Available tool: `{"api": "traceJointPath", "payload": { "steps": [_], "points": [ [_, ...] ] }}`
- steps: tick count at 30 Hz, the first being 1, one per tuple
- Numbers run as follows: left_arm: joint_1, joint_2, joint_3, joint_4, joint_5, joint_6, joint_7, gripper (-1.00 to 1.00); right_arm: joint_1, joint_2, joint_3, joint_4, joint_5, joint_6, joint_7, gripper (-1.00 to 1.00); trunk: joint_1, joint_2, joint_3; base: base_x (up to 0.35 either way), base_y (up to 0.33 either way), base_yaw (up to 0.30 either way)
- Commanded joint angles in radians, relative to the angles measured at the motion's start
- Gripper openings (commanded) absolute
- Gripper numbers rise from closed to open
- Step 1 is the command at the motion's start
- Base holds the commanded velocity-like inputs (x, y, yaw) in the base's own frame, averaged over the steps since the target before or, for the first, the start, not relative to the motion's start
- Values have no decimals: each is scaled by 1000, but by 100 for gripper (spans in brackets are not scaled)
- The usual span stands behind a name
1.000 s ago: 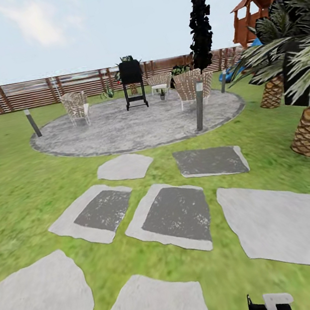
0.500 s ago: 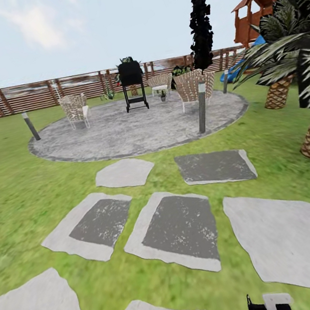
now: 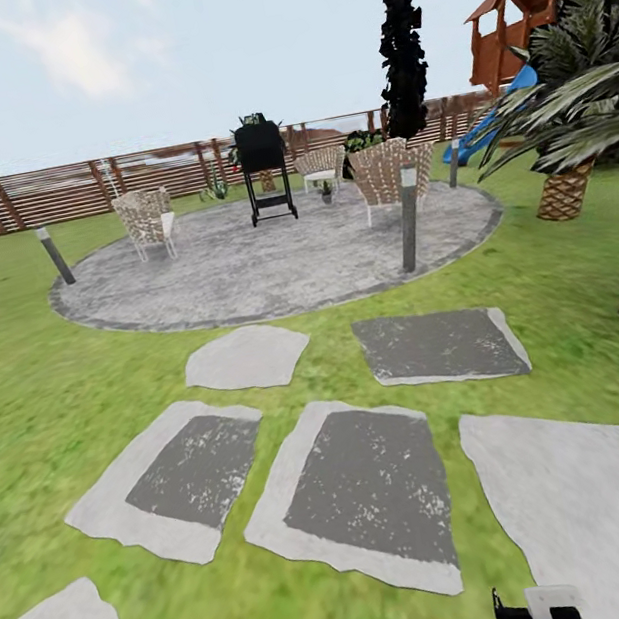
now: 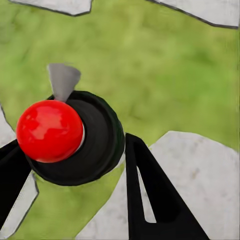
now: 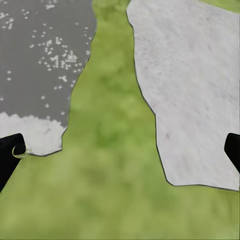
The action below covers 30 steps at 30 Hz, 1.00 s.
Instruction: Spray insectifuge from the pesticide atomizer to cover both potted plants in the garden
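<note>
The garden lies ahead: a lawn [image 3: 41, 397] with grey stepping slabs [image 3: 366, 487] leading to a round speckled patio [image 3: 270, 260]. Far off on the patio, a small potted plant [image 3: 326, 188] sits low between the wicker chairs. Another small green plant [image 3: 216, 188] stands by the slat fence, too small to make out. The pesticide atomizer is in my left gripper. My left gripper [image 4: 72, 145] holds the atomizer over grass and slab, with a red ball on a black disc [image 4: 49, 131] between its fingers. My right gripper [image 5: 122, 150] is open and holds nothing, above a grass strip between slabs.
A black grill [image 3: 265, 170] stands at the patio's back between wicker chairs [image 3: 147, 219] [image 3: 387, 174]. Short grey posts [image 3: 409, 216] [image 3: 55, 255] ring the patio. Palms [image 3: 574, 141] crowd the right side, a dark tall tree [image 3: 401, 50] and a brown playhouse [image 3: 540, 5] beyond.
The whole view has shifted: the camera has moved forward, so the slabs slid toward the picture's bottom and the patio looms slightly nearer. The grippers' parts at the bottom edge keep their place.
</note>
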Motion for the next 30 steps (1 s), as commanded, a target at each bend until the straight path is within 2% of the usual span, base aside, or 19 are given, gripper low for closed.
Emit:
{"api": "traceJointPath", "payload": {
  "steps": [1, 30],
  "points": [
    [-1, 0, -1, 1, 3, -3, 1, -100, -1, 0, -7, 1, 11, -2, -4, 100, 0, 0, -1, 336, 0, 0],
    [-1, 0, 0, 1, 3, -3, 1, -100, -1, 0, -8, 1, 11, -2, -4, 100, 0, 0, -1, 336, 63, 0]
  ]
}}
